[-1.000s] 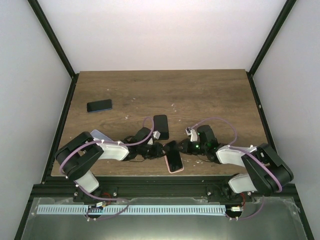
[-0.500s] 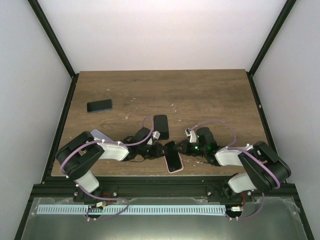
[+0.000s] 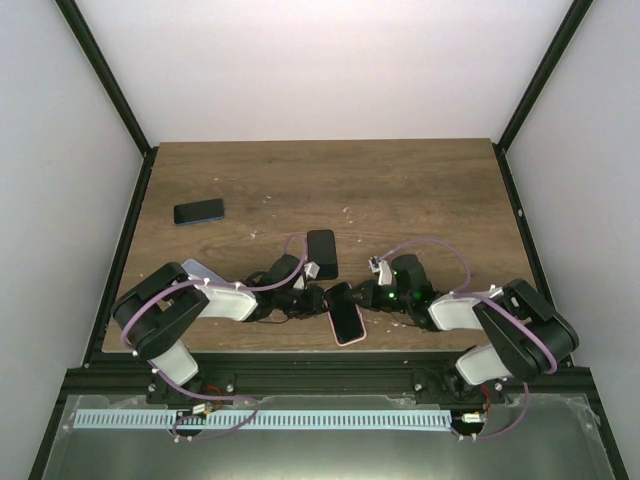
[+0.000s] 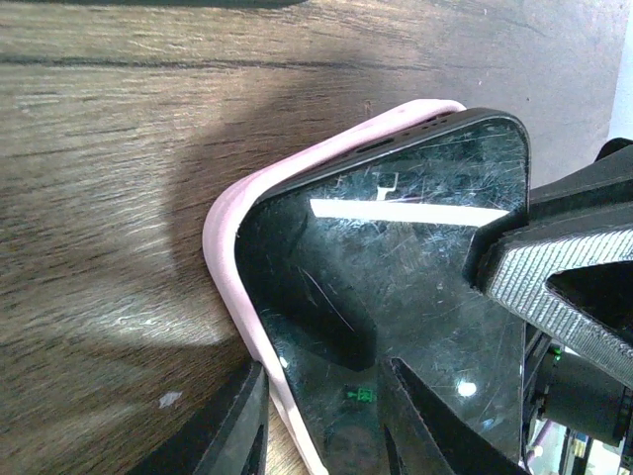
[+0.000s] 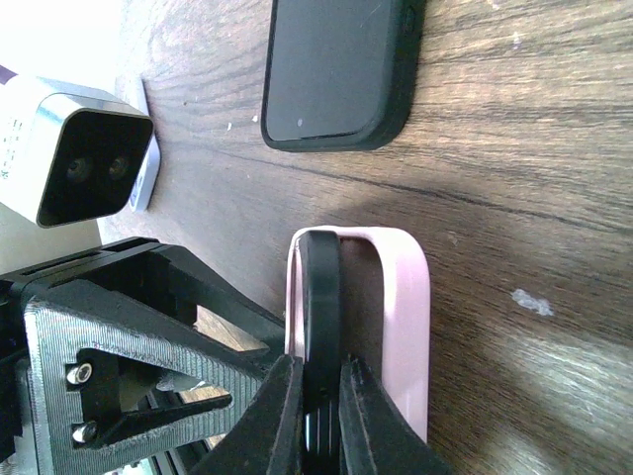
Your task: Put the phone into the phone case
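Two grips meet on one object near the front edge of the table. Right gripper: pressed together on the thin edge of the black phone, holding it tilted, one side low inside the pink phone case, the other raised clear of the rim. Left gripper: part-closed, one finger outside the case wall and the other over the glass, seemingly pinching case and phone together on that side. Impossible to judge how firm that hold is.

By the look of it, mid-seating and not yet snapped home.

Could pop the seated side back out if the raised side is pushed down hard while the case wall is flexed. Could jam as well, with the left finger on the glass blocking the rim from closing over that edge. Narrow pinch on a smooth edge, so easy to lose, leaving the phone askew across the rim. Could also drag the case toward the table's front lip, close by, should the left hold give. Black cased phone just beyond: liable to be knocked by a wide swing.
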